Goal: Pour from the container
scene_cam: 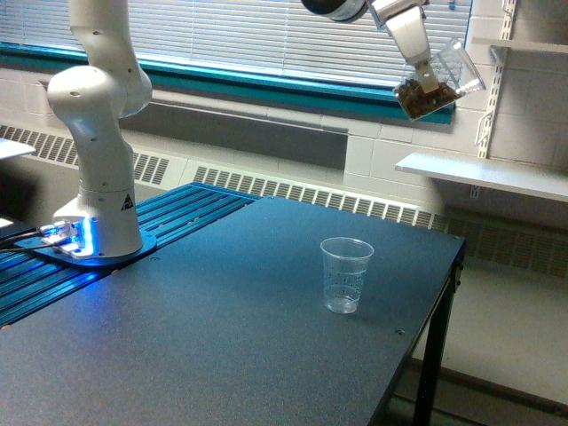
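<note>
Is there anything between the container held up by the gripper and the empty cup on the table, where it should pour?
Nothing visible stands between them. The gripper holds the container tilted, with dark contents, high above the table. The empty cup stands alone lower and toward the exterior view's left, with only open air between.

Looks like a lab or institutional workroom. Robot arm base (98, 222) bolted at frame left on a blue slatted rail surface (186, 213), w/ glowing blue light. Dark tabletop (222, 337) fills lower frame. Painted cinder-block wall (390, 151), window blinds (266, 35) up top, baseboard heater vents (302, 191), metal-bracket wall shelf (484, 173) at right.
</note>
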`<state>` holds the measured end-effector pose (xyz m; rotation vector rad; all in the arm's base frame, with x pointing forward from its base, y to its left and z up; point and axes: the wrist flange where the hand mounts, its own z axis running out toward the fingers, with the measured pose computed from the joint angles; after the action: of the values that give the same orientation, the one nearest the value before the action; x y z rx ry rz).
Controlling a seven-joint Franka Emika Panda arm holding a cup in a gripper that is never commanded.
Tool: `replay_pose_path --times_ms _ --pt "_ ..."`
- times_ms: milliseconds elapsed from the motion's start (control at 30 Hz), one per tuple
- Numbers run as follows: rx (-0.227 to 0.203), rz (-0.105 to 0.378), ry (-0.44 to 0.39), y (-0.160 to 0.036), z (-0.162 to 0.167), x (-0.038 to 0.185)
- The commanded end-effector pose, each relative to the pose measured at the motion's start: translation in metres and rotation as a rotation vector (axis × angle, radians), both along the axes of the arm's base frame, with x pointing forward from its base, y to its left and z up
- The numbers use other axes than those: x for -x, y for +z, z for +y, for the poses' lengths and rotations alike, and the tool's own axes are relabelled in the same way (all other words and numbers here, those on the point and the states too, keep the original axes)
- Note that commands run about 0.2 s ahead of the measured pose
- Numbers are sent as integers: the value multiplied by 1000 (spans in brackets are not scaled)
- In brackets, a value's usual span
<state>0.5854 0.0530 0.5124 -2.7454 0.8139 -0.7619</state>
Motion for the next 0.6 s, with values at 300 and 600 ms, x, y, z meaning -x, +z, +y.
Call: replay_pose_path --times_ms 300,600 --pt "14 -42 20 2 -3 3" --pt "43 -49 49 -3 -18 12"
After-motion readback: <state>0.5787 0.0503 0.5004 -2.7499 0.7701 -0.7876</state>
